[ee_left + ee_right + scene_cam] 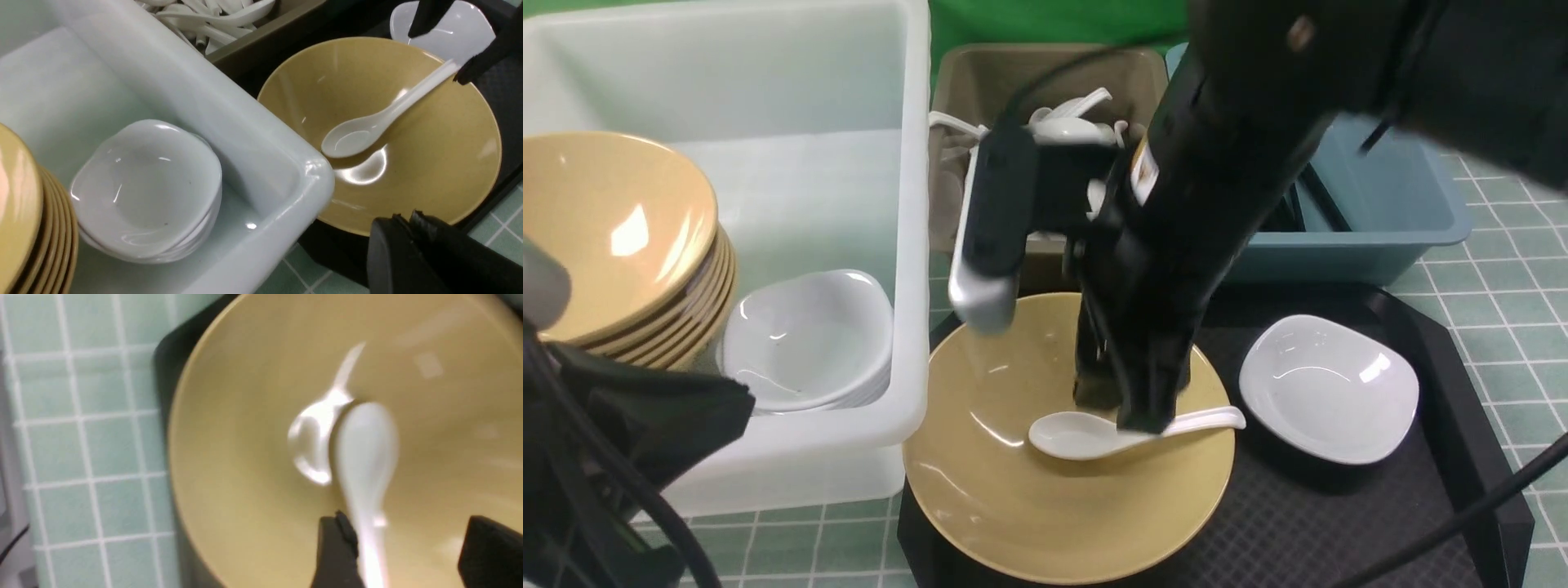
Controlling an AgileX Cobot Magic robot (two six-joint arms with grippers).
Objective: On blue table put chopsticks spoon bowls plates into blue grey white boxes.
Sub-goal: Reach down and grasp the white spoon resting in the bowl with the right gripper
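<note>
The glossy white ceramic soup spoon (1086, 434) lies inside the wide mustard-tan glazed bowl (1013, 506), with its scoop near the bowl's middle and its handle reaching out to the right rim. The bowl sits toward the left edge of the black textured tray (1339, 531); a small white rounded-square dish (1327, 388) lies by the tray's right edge. The right gripper (408, 555) is still well above the handle, fingers (335, 551) spread wide and gripping nothing. Neither finger touches the handle yet. The left gripper (406, 230) hangs closed and empty off the near corner of the translucent white plastic box (253, 122). Judging by the glaze, the spoon is light, rigid, slick and easily chipped. The narrow mid-handle looks the sensible hold, squeezed squarely so it cannot squirt out or knock the bowl
</note>
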